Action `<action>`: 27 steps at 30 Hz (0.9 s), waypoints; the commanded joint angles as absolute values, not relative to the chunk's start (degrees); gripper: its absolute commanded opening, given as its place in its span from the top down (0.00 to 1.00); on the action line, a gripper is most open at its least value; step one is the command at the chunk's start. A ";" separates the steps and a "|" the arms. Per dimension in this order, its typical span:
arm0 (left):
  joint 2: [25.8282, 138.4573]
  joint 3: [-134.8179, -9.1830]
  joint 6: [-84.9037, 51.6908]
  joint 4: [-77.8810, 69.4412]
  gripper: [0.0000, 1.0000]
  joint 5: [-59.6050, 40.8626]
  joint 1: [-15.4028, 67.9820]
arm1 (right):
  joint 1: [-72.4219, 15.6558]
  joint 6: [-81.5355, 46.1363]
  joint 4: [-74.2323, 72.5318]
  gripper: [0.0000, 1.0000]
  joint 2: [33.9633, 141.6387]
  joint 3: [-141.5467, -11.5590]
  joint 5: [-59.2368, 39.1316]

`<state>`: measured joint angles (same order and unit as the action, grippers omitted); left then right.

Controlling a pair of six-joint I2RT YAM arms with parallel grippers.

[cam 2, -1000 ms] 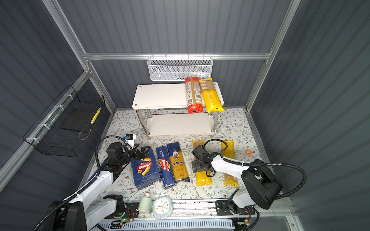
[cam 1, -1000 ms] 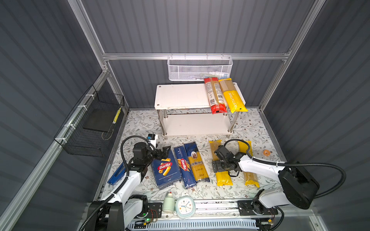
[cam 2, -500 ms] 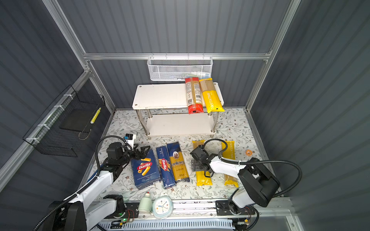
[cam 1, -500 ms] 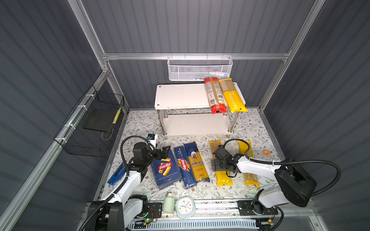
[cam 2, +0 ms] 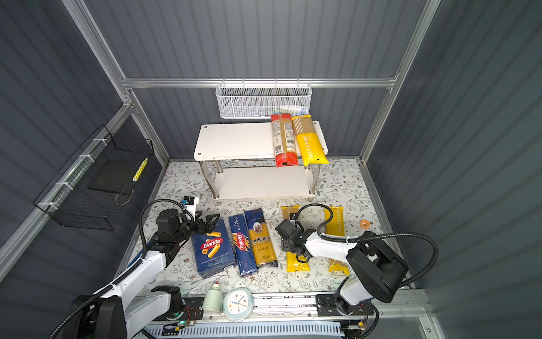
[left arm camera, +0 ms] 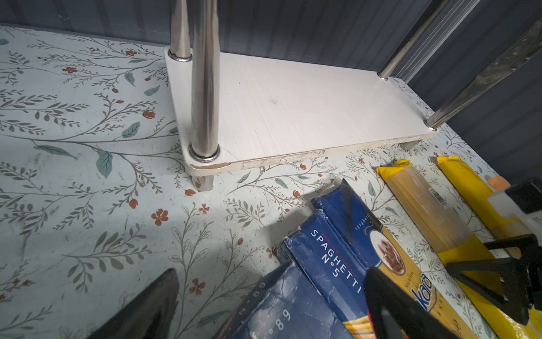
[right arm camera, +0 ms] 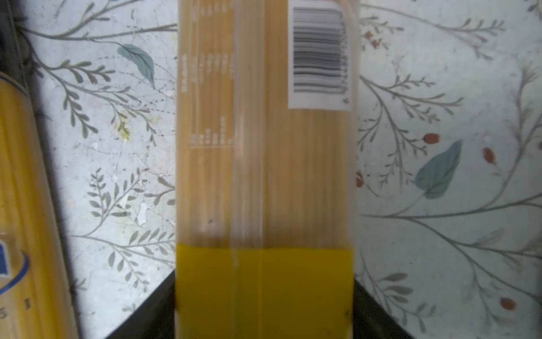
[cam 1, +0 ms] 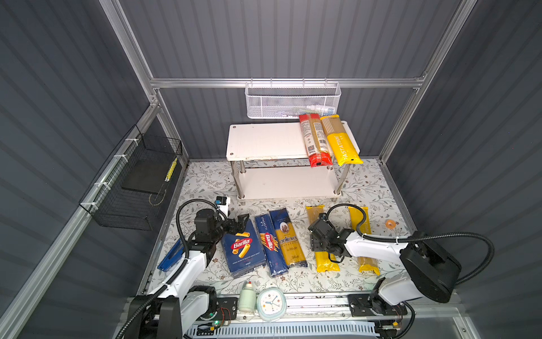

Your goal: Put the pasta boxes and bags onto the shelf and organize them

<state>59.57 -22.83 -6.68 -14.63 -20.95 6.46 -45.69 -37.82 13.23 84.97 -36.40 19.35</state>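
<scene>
The white two-tier shelf point(cam 1: 269, 141) stands at the back; a red bag point(cam 1: 315, 141) and a yellow bag point(cam 1: 341, 141) lie on its top board's right end. On the floral mat lie the wide Barilla box point(cam 1: 243, 249), the narrow spaghetti box point(cam 1: 268, 243), the blue and yellow "ankara" bag point(cam 1: 289, 240) and two yellow bags. My right gripper point(cam 1: 319, 249) point(right arm camera: 264, 308) points down on the nearer yellow bag point(right arm camera: 264, 176) point(cam 1: 327, 264), its fingers closing on both long sides. The other yellow bag point(cam 1: 366, 261) lies beside it. My left gripper point(cam 1: 239, 221) point(left arm camera: 272, 274) stands open across the wide box's far end.
A white mesh basket point(cam 1: 293, 101) hangs above the shelf and a black wire basket point(cam 1: 135, 187) on the left wall. A clock point(cam 1: 271, 302) and a small bottle point(cam 1: 247, 296) stand at the front edge. A small orange object point(cam 1: 390, 224) lies far right, a blue item point(cam 1: 171, 255) far left.
My right gripper's jaws have come in from wide open onto the sides of the yellow bag, and the wrist has shifted slightly left. The left arm has not moved.
</scene>
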 commanded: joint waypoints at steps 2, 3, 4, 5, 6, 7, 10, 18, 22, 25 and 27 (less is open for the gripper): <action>58.79 -22.43 -7.43 -13.99 0.01 -20.22 6.77 | -46.23 -38.88 17.52 0.35 86.38 -34.38 19.88; 58.75 -22.45 -7.47 -13.97 0.01 -20.06 6.77 | -46.23 -39.15 17.27 0.37 85.92 -34.01 20.06; 58.80 -22.46 -7.45 -13.97 0.01 -19.95 6.77 | -46.36 -39.41 16.87 0.39 85.56 -33.58 20.23; 58.63 -22.29 -7.51 -13.97 0.01 -19.90 6.77 | -46.49 -39.57 16.49 0.41 85.07 -33.13 20.38; 58.61 -22.32 -7.47 -13.97 0.01 -19.80 6.77 | -46.62 -39.84 16.51 0.43 84.66 -32.92 20.60; 58.55 -22.32 -7.56 -13.97 0.01 -19.79 6.77 | -46.75 -40.06 16.35 0.44 84.15 -32.73 20.70; 58.54 -22.23 -7.51 -13.97 0.01 -19.71 6.77 | -47.52 -40.52 15.85 0.48 82.11 -31.89 21.53; 59.25 -22.32 -7.41 -15.02 0.01 -19.80 6.94 | -47.81 -40.08 14.20 0.64 78.03 -30.30 22.29; 60.90 -26.30 -10.02 -14.25 0.01 -22.34 7.57 | -47.81 -39.73 10.50 0.72 76.87 -28.86 21.96; 62.01 -30.69 -10.64 -12.32 0.01 -22.65 9.69 | -47.81 -39.49 9.65 0.76 76.73 -29.62 20.86; 62.91 -31.46 -10.27 -11.98 0.01 -21.15 10.91 | -47.81 -39.55 10.04 0.80 76.69 -30.56 20.41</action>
